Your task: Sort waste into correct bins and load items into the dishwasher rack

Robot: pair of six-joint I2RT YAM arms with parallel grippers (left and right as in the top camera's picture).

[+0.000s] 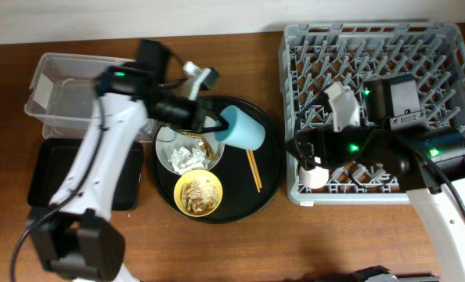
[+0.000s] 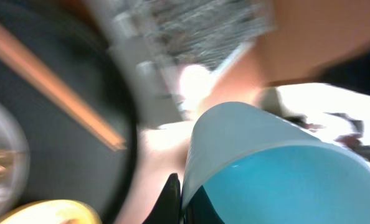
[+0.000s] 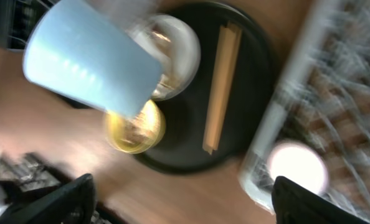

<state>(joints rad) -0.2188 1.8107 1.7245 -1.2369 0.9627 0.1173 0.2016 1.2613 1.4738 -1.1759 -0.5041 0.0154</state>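
The brown wooden table (image 1: 358,243) carried the grey dishwasher rack (image 1: 452,47) at upper right. The left gripper (image 1: 221,125) was clamped on the tilted light blue cup (image 1: 246,131) above the round black tray (image 1: 236,200) at frame centre. The right gripper (image 3: 184,185), fingers spread wide and empty, sat at the rack's lower-left corner.

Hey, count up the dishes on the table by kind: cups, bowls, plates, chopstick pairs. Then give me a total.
Cups: 2, blue cup and pink cup
Bowls: 1, yellow bowl
Plates: 1, grey plate
Chopstick pairs: 1, chopsticks
Total: 5
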